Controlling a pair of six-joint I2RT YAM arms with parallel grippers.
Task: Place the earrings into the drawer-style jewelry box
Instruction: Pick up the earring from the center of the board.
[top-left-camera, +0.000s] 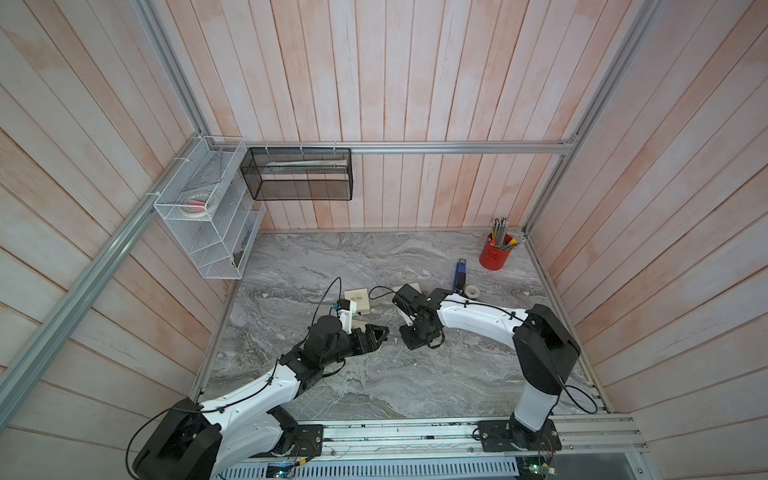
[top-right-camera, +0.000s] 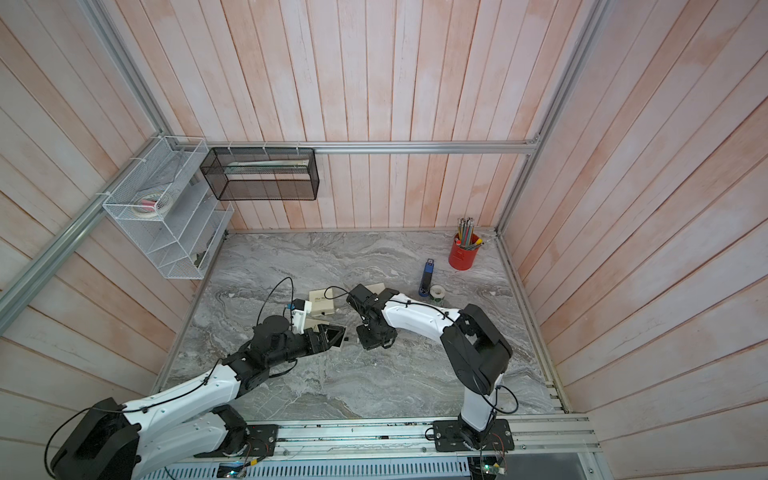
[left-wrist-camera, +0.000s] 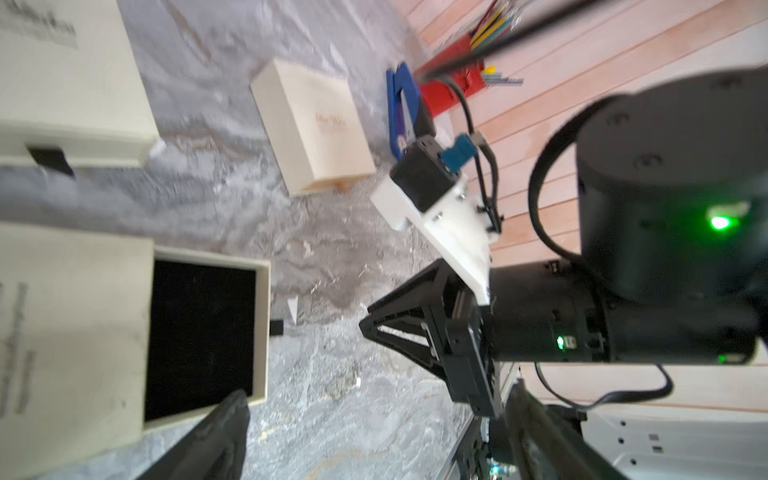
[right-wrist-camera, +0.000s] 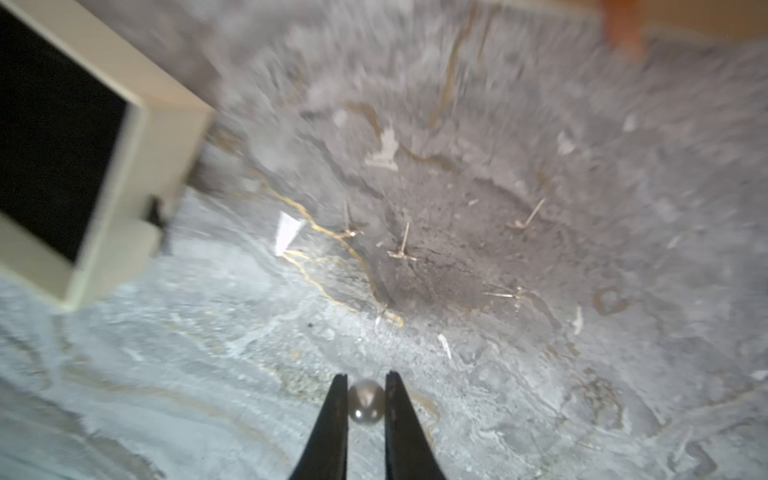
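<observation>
A: Where's the earring?

B: I've got a pearl earring (right-wrist-camera: 365, 401) pinched between the fingers (right-wrist-camera: 336, 415) of the right gripper (right-wrist-camera: 365, 376). They are nearly together, with only the pearl between the tips. My wrist view is blurred, so I can't tell whether it's clear of the desk (right-wrist-camera: 166, 374).

A: And the rest?

B: Several loose earrings (right-wrist-camera: 401, 245) lie scattered on the desk, apart from one another, beyond the fingertips.

A: The box?

B: The jewelry box (left-wrist-camera: 75, 332) sits near them with its drawer (right-wrist-camera: 145, 166) pulled out and the black lining showing. In both top views my right gripper hangs just beside the drawer's open end.

A: Left side?

B: The left gripper (top-right-camera: 334, 334) is spread wide, near the drawer. One finger (left-wrist-camera: 224, 436) overlaps the drawer's corner in the wrist view, but it hangs clear above it.

A: Anything else?

B: Two other cream boxes (left-wrist-camera: 316, 129), a blue stapler (top-left-camera: 459, 276) and a red pencil cup (top-left-camera: 494, 255) are farther back.
</observation>
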